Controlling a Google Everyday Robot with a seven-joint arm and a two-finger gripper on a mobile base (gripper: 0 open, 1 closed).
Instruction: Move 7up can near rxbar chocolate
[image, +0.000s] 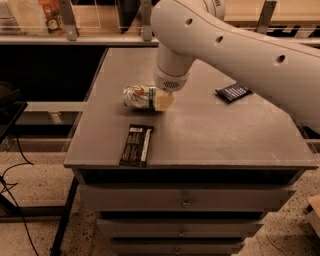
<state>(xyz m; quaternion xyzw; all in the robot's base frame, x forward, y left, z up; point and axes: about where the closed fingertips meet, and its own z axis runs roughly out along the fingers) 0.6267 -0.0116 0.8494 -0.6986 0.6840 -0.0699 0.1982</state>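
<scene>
Can (137, 96) lies on its side, left-centre of the table (210, 130), dented. Gripper (163, 101) is at the can's right end, overlapping it; arm comes down from above right. Can't tell if it has hold of the can or is only against it. Rxbar (136, 145) lies flat at the near-left edge, just nearer than the can but apart from it. Blue packet (233, 92) is far right, well apart.

Handling: the can is probably empty, so light; thin metal, crushes easily, slick, and rolls when lying down. Best hold is across the round body near the middle with a gentle squeeze, then set it down beside the rxbar without rolling.
</scene>
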